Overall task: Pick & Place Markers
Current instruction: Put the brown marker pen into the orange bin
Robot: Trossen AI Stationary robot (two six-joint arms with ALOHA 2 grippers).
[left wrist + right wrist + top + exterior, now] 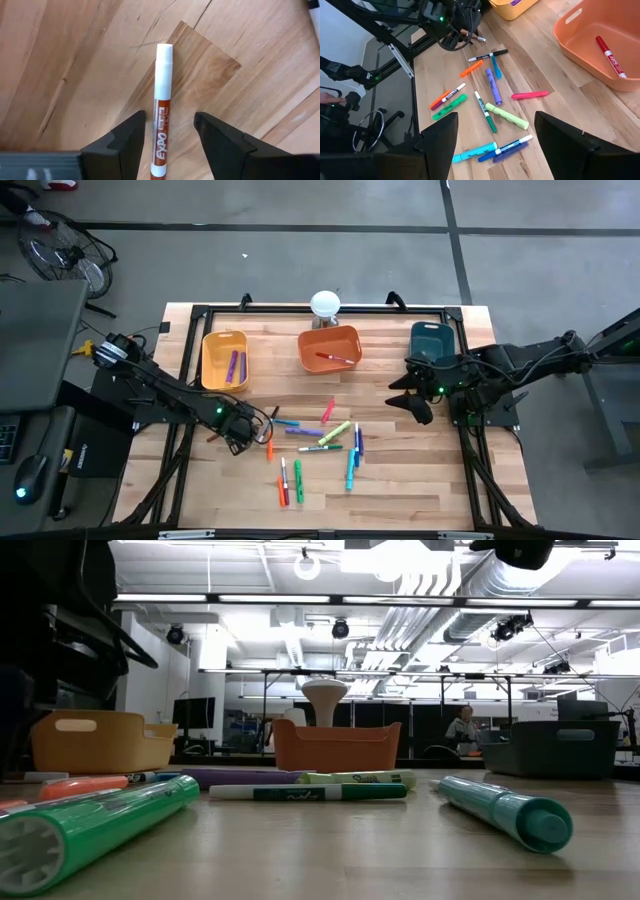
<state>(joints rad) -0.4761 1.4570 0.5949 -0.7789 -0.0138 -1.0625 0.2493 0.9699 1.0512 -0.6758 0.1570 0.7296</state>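
Note:
Several markers [320, 442] in many colours lie scattered on the wooden table's middle; they also show in the right wrist view [492, 92]. My left gripper [240, 430] is low at the pile's left end and open. Its fingers [127, 142] stand on either side of a red-brown marker with a white cap [162, 112], which lies flat on the wood, with gaps on both sides. My right gripper [415, 398] is open and empty, above the table in front of the teal bin.
Three bins stand along the far side: a yellow bin [224, 360] holding purple markers, an orange bin [329, 348] holding a red marker [609, 54], and a teal bin [432, 340]. A white mushroom-shaped object [325, 304] stands behind the orange bin. A black frame [190, 330] borders the table.

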